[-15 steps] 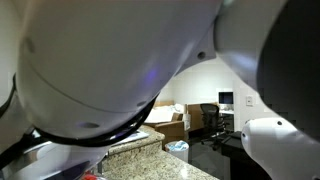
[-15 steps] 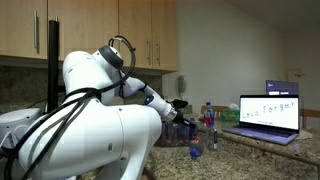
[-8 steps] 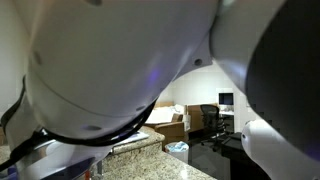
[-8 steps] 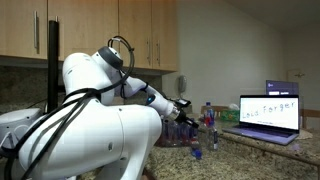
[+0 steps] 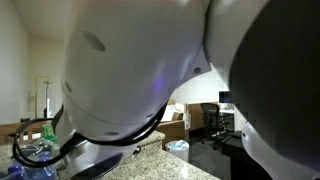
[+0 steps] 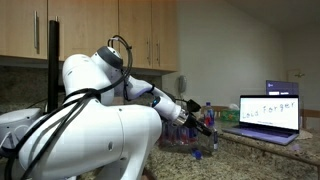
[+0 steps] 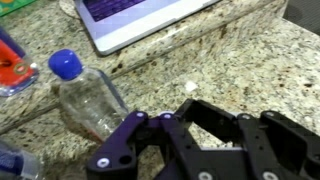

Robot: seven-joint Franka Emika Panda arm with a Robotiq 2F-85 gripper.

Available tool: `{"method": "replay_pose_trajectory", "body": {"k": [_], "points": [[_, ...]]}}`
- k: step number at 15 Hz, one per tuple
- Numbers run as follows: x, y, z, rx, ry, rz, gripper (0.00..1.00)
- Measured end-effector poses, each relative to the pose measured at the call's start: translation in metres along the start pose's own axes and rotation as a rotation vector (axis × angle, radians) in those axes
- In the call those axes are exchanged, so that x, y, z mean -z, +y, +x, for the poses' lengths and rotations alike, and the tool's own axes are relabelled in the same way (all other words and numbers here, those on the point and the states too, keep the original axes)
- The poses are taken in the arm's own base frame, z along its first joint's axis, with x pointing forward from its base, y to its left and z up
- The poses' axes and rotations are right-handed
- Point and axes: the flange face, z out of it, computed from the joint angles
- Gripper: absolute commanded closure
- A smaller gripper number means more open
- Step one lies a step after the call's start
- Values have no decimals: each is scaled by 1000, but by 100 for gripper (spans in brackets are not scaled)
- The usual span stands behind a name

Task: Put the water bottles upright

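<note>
Speckled granite countertop [image 7: 250, 70], glossy and mottled tan, and on it the water bottles [image 7: 95, 110]: clear, thin-walled plastic with rounded shoulders. Three show in the wrist view. There's a blue-capped bottle [image 7: 80, 92] that stands upright, cap toward the top left. A second bottle [image 7: 14, 62] sits at the left edge with a red-orange label band. A sliver of a third bottle [image 7: 8, 165] shows in the bottom left corner, too cropped to say how it stands. One laptop [image 7: 150, 15], flat grey deck with a purple glow off the screen, sits along the top. The gripper [image 7: 172, 122], all black angular linkages, has its jaws closed on something thin. The blue-capped bottle's base is just to its left, and whether they touch I can't tell. In an exterior view the glossy white arm [image 6: 100, 110] stretches out under wooden cabinets [image 6: 120, 30], gripper [image 6: 197, 108] low beside the bottles.
</note>
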Motion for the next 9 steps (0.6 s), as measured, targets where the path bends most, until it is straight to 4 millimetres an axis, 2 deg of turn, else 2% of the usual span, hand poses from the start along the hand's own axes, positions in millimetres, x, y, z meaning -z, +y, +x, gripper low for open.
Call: {"method": "replay_pose_trajectory", "body": {"k": [3, 4, 5, 7, 9], "points": [[-8, -37, -6, -66, -12, 80, 93], [-10, -49, -8, -86, -16, 105, 77], [-12, -61, -10, -105, -18, 125, 90], [-18, -77, -12, -132, -5, 131, 78], [-20, -81, -13, -137, -1, 132, 77]]}}
